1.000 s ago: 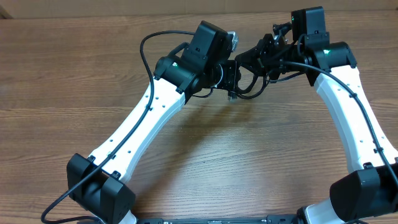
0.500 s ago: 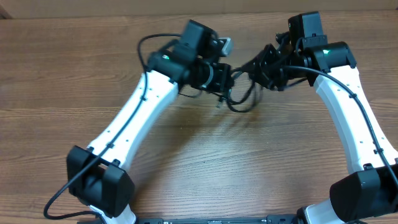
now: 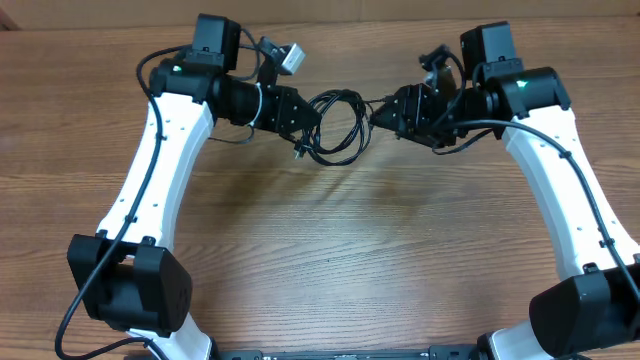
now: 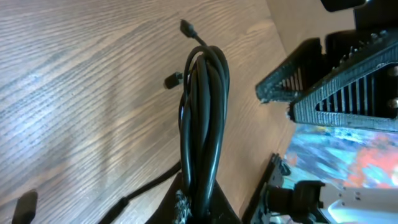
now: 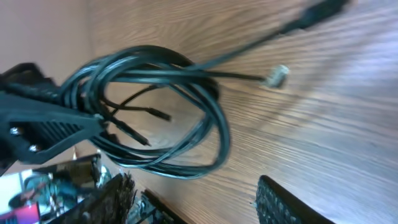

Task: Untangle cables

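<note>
The cables (image 3: pixel 340 96) are a bunch of thin black loops hanging between my two grippers, high above the wooden table. My left gripper (image 3: pixel 306 112) is shut on the bunch's left end. In the left wrist view the strands (image 4: pixel 204 112) run straight out from the left gripper (image 4: pixel 202 208), with two small plug ends (image 4: pixel 185 26) beyond them. My right gripper (image 3: pixel 381 112) faces the loops from the right and stands open and apart from them. In the right wrist view the loops (image 5: pixel 186 130) lie ahead of the right gripper (image 5: pixel 193 205), nothing is between its fingers (image 5: pixel 280 202), and a silvery plug (image 5: pixel 277 76) sticks out.
Bare wooden table (image 3: pixel 320 250) lies below and in front of the grippers. The white left arm (image 3: pixel 150 190) and the white right arm (image 3: pixel 560 190) slant in from the near corners. The table's far edge (image 3: pixel 330 20) runs just behind the grippers.
My left arm has swung left, carrying the cable bunch with it. My right gripper has opened and let go of the bunch, which now hangs from the left gripper alone.
</note>
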Robot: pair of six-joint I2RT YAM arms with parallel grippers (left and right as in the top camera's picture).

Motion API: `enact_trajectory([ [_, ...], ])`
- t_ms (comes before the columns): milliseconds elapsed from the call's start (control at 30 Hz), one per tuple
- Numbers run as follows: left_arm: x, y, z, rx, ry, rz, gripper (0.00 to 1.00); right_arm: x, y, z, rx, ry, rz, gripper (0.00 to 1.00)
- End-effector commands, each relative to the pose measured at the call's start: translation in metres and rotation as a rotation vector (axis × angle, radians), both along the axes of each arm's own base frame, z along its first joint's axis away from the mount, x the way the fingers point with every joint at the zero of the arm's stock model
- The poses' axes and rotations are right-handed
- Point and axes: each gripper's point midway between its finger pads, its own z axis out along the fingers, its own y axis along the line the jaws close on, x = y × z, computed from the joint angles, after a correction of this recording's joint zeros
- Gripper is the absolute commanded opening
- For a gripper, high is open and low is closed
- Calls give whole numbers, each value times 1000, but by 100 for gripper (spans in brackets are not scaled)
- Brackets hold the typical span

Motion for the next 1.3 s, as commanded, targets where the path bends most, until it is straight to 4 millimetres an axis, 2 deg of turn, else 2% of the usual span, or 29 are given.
enact_trajectory([
  [0,-11,-11,16,-72,-46,-84,4,-6,25,14,59,-26,53,61],
  [167,-17,-20,11,-38,-35,-95,4,1,47,16,68,40,-71,54],
  [400,-21,-26,21,-106,17,-94,4,16,32,1,-11,113,-285,45],
  [667,-32,-33,29,-164,50,-130,4,25,34,-1,-4,89,-288,43],
  [900,-39,-45,31,-177,44,-167,4,18,43,-5,-14,102,-264,40],
  [967,-40,-49,38,-217,38,-185,4,12,43,-14,-45,125,-266,38],
  [1100,-40,-47,65,-368,15,-232,4,1,33,-43,-98,212,-307,32],
  [1267,-38,-44,65,-370,17,-222,4,2,35,-39,-61,205,-280,27],
])
